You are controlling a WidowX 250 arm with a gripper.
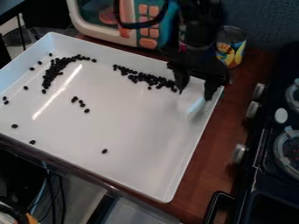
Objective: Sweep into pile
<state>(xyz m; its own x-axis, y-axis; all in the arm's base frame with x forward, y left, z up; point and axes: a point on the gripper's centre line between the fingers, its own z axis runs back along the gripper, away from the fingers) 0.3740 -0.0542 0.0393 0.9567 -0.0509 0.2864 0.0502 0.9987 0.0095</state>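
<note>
In the upper right part of the white tray, my gripper hangs down, its fingers held apart by a pale block that they are shut on. The block has a bluish-white edge and stands near the tray's right wall. Just left of the gripper, a long band of black beans runs along the back. A curved cluster of black beans lies at the upper left. Several beans sit left of the middle; one bean lies toward the front, and others are scattered along the left side.
A toy microwave stands behind the tray, and a can with a colourful label stands behind its right corner. To the right is a black toy stove with knobs along its side. Brown tabletop separates the tray and stove.
</note>
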